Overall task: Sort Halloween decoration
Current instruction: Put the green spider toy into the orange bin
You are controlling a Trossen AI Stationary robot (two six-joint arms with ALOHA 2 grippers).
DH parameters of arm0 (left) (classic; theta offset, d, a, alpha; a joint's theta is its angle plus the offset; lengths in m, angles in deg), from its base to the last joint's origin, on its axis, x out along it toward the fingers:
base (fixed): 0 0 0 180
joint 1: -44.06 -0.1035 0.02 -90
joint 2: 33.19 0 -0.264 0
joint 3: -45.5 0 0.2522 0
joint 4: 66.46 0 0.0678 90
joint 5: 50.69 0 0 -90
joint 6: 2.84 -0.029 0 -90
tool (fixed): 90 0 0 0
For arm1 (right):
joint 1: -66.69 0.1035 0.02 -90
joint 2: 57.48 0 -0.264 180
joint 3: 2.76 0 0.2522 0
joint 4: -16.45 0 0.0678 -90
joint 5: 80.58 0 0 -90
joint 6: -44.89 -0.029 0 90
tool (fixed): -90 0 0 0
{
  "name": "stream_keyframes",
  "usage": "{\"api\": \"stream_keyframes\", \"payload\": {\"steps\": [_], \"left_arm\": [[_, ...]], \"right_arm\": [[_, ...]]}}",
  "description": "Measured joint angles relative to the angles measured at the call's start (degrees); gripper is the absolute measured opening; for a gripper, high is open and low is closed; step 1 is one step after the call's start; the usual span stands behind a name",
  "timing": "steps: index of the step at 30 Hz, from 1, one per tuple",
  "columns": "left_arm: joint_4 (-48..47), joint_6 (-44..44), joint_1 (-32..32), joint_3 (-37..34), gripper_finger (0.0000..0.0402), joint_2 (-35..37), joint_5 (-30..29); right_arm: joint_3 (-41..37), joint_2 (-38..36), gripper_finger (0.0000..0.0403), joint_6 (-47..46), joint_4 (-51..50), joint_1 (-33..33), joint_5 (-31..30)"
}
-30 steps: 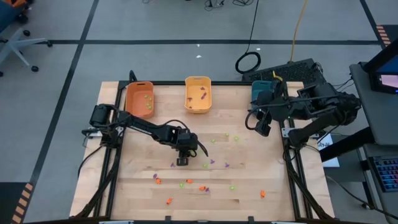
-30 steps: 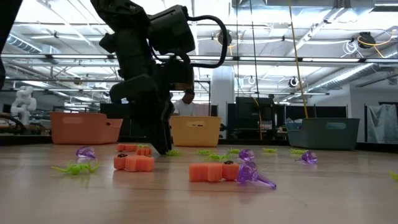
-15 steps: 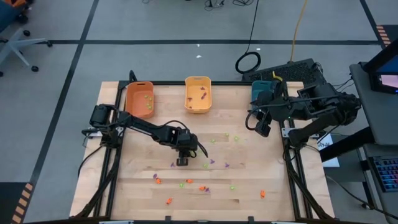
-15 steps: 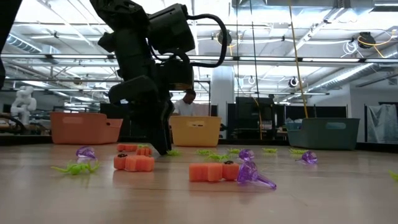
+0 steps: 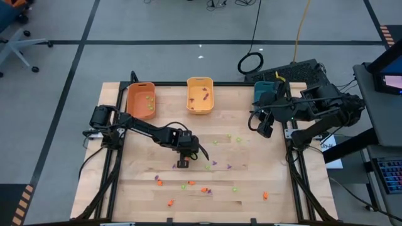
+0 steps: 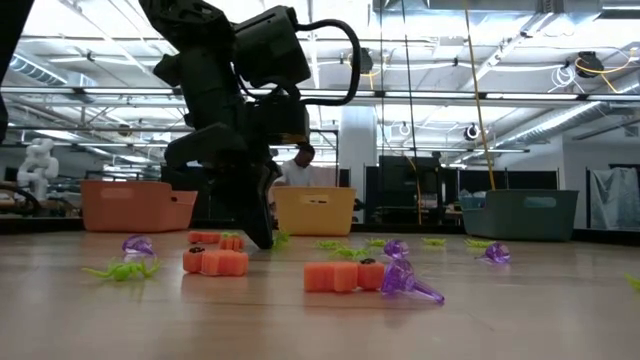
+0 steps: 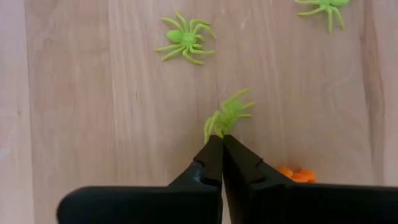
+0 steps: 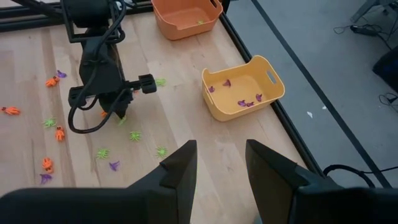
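Left gripper [image 7: 222,144] I see clenched on a green spider [image 7: 229,116] at mid-counter [image 5: 251,188]; right gripper [image 8: 219,163] hovers released by the teal bin [image 5: 264,93], far right.

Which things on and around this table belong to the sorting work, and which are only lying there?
Belonging to the job:
- green spider pinched in the left gripper
- loose trinkets on the table: other green spiders, orange pieces, purple pieces
- orange bin, yellow bin, teal bin

Only lying about:
- cable coil on the floor
- office chair
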Motion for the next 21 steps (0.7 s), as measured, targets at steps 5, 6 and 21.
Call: {"api": "stream_keyframes", "payload": {"steps": [5,6,21], "left_arm": [[0.42,2.93,0.00,0.23,0.0000,-0.02,0.00],[0.30,2.96,-0.02,0.65,0.0000,-0.04,0.00],[-4.08,15.70,-1.20,7.31,0.0000,3.26,-5.47]], "right_arm": [[0.00,0.00,0.0125,0.00,0.00,0.00,-0.02],[0.00,0.00,0.0125,0.02,0.00,0.00,-0.02],[0.00,-0.02,0.0125,0.26,0.00,0.00,-0.04]]}}
